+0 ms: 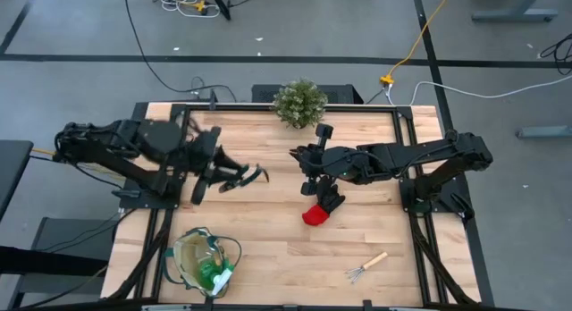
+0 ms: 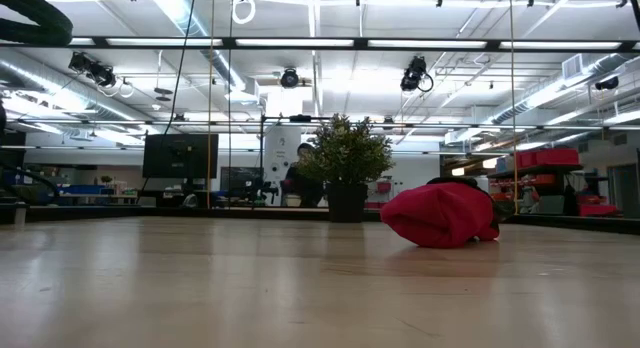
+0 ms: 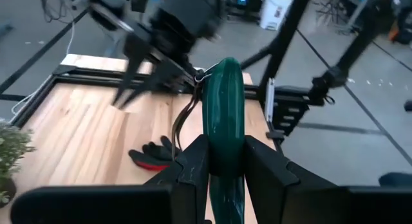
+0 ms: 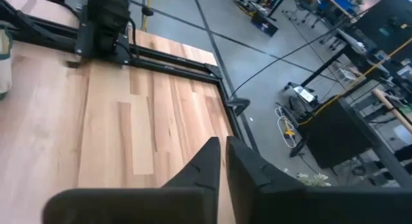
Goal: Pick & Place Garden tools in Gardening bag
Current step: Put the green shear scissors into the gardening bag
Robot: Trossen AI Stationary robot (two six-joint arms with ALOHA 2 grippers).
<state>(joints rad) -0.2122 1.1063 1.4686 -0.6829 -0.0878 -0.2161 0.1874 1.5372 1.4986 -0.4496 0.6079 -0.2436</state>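
Observation:
My left gripper (image 1: 222, 177) is shut on the dark-handled pruning shears (image 1: 246, 175), held above the table left of the middle. My right gripper (image 1: 297, 152) is shut and empty, high above the table, off to one side of the black-and-red glove (image 1: 314, 215), which lies bunched on the table (image 2: 440, 216). In the right wrist view its fingers (image 4: 222, 152) stand close together over bare wood. The tan gardening bag (image 1: 204, 262) stands at the near left with the green spray bottle (image 1: 214, 275) inside. One wooden-handled mini rake (image 1: 366, 266) lies at the near right. My left gripper pinches one dark green handle of the shears (image 3: 222, 121) between its two fingers. The handle runs crosswise to the fingers, sticking out on both sides. The shears are lifted clear of the table, and a thin second arm of them (image 3: 185, 118) shows beside the handle.
A bushy potted plant (image 1: 299, 103) stands at the far edge, middle. Black frame rails (image 1: 420, 222) run along the table's sides. Bare wood lies between the bag and the rake.

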